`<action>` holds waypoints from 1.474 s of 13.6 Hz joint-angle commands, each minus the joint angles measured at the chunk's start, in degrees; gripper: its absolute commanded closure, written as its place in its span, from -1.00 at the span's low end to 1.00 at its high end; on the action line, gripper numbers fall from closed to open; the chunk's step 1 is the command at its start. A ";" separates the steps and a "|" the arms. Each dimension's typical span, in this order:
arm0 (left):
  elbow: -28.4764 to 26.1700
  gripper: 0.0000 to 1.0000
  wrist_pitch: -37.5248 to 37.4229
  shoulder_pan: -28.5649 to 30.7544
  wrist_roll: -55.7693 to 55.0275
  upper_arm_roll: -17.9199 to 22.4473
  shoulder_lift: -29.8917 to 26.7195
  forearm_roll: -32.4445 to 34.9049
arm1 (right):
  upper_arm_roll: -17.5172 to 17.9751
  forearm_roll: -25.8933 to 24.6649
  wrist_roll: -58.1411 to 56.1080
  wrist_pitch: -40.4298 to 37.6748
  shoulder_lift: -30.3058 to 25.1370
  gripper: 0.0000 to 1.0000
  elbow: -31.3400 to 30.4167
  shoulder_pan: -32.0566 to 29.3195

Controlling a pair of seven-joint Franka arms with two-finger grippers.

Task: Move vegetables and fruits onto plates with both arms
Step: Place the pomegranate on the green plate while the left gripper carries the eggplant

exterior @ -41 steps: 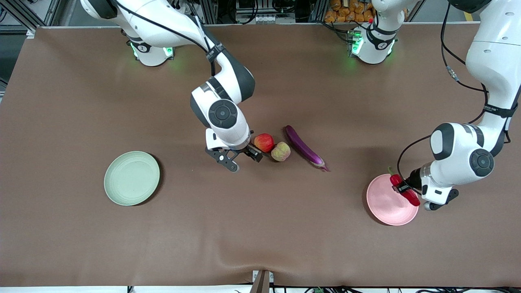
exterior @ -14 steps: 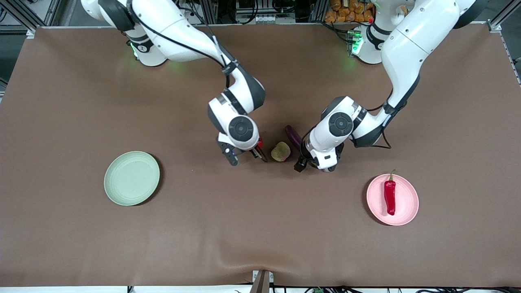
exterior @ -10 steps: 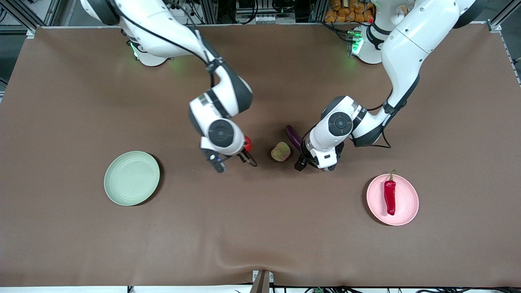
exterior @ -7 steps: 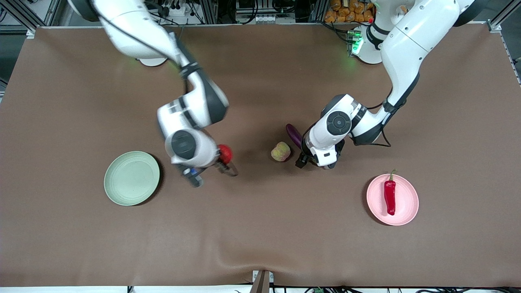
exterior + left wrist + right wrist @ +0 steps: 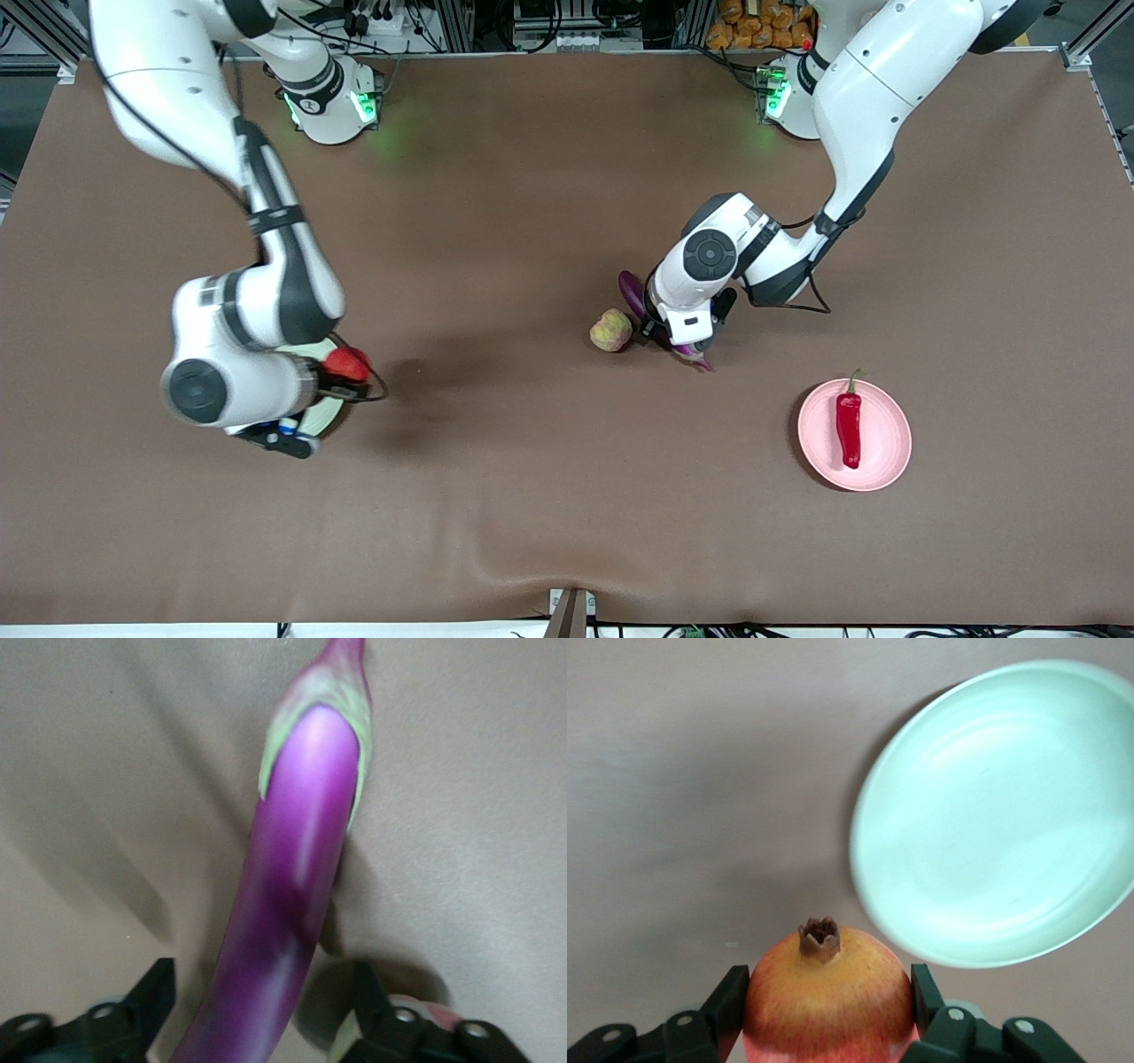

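My right gripper (image 5: 353, 377) is shut on the red pomegranate (image 5: 345, 362) and holds it in the air over the table, just beside the pale green plate (image 5: 328, 410), which the arm mostly hides. In the right wrist view the pomegranate (image 5: 827, 997) sits between the fingers (image 5: 727, 999) with the green plate (image 5: 992, 815) close by. My left gripper (image 5: 676, 338) is low and open, straddling the purple eggplant (image 5: 631, 289); in the left wrist view the eggplant (image 5: 297, 868) lies between the fingers (image 5: 152, 999) with a gap on each side. The pale yellow-green fruit (image 5: 611, 330) lies beside it. The red chili (image 5: 848, 424) lies on the pink plate (image 5: 888, 443).
The brown table cover (image 5: 549, 496) has a raised wrinkle near its front edge. The arms' green-lit bases (image 5: 332, 102) stand along the edge farthest from the front camera.
My right arm has carried the pomegranate from beside the pale fruit to the green plate. My left arm left the chili on the pink plate, came to the eggplant and shifted its open gripper along it.
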 commanded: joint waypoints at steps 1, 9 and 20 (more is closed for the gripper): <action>-0.42 1.00 -0.37 -0.25 -1.49 0.42 0.06 2.37 | 1.29 -0.74 -14.92 -1.62 -1.40 1.00 -1.95 -7.99; 0.55 1.00 -14.06 9.31 18.67 -0.02 -12.50 6.15 | 1.64 0.40 -24.21 9.26 -0.87 0.37 -12.31 -14.00; 9.94 1.00 -20.58 37.79 94.09 -0.11 -8.74 6.06 | 2.78 9.19 3.06 0.40 -2.63 -1.00 -2.50 -3.64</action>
